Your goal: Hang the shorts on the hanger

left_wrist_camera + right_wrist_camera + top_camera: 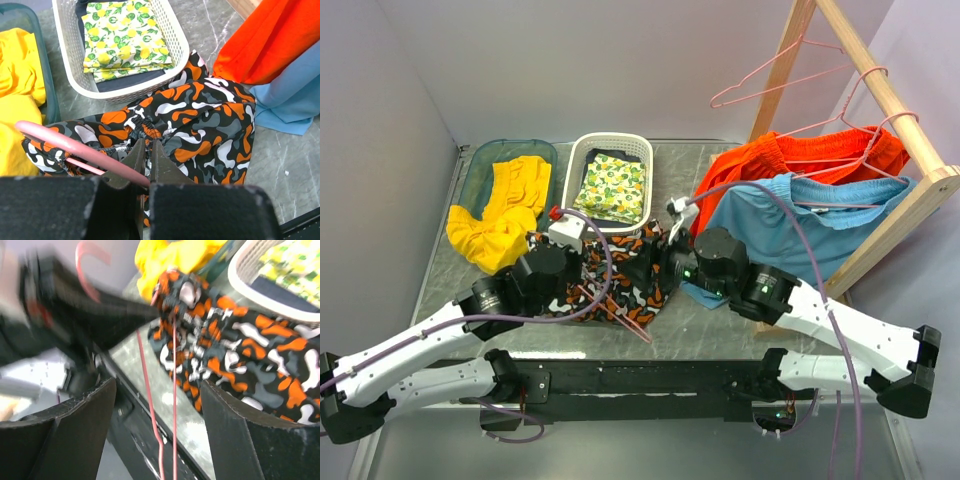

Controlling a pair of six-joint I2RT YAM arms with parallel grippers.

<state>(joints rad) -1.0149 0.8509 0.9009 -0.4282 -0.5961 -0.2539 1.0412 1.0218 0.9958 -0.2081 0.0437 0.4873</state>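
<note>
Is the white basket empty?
No, a folded lemon-print cloth lies inside the basket.

Top view: we look down from high behind the arms onto the shorts [638, 285]. Wrist views: we sit close beside them; all three share them.

A robot test booth rather than a home: plain pale walls [620, 60] close in a grey marbled table [692, 160], with a white laundry basket [576, 170] and a wooden rack [893, 100].
</note>
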